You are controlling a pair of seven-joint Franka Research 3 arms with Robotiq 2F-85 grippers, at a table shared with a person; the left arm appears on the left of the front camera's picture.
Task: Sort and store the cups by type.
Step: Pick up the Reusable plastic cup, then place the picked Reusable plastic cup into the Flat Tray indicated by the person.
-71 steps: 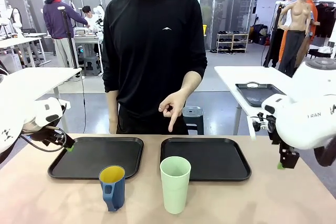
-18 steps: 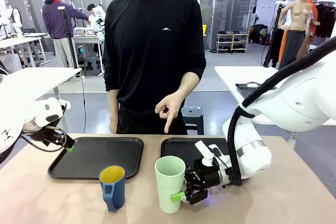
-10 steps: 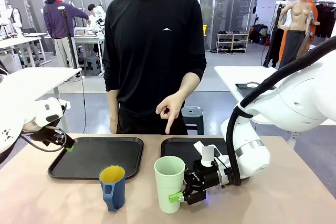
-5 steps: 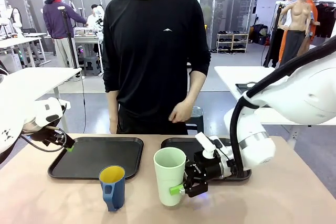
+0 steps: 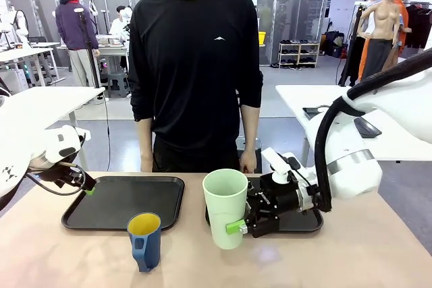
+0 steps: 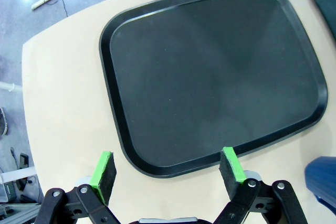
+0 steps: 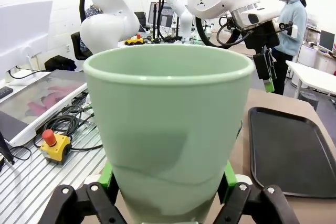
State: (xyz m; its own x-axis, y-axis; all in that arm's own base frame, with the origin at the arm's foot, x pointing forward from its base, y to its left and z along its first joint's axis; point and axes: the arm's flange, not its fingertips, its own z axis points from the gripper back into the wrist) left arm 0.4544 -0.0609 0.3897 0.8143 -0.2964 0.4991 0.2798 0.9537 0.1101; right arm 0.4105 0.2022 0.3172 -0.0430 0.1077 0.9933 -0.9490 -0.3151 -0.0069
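The tall mint-green tumbler (image 5: 226,207) hangs just above the table near its middle front, held upright by my right gripper (image 5: 237,226), whose fingers are shut on its lower part. In the right wrist view the tumbler (image 7: 168,129) sits between the green pads (image 7: 107,176). The dark blue mug (image 5: 144,241) with a yellow inside stands on the table front left; its blue edge (image 6: 321,178) shows at the left wrist view's right side. My left gripper (image 5: 88,187) hovers open over the left tray's near-left corner, its pads (image 6: 103,169) spread apart with nothing between them.
Two black trays lie side by side: the left one (image 5: 125,200) (image 6: 210,72) and the right one (image 5: 297,217), partly behind my right arm. A person in black stands at the far edge, arms down at the sides.
My right gripper has lifted the tumbler off the table and carried it slightly right and back. The person dropped the pointing hand to the side. My left arm has not moved.
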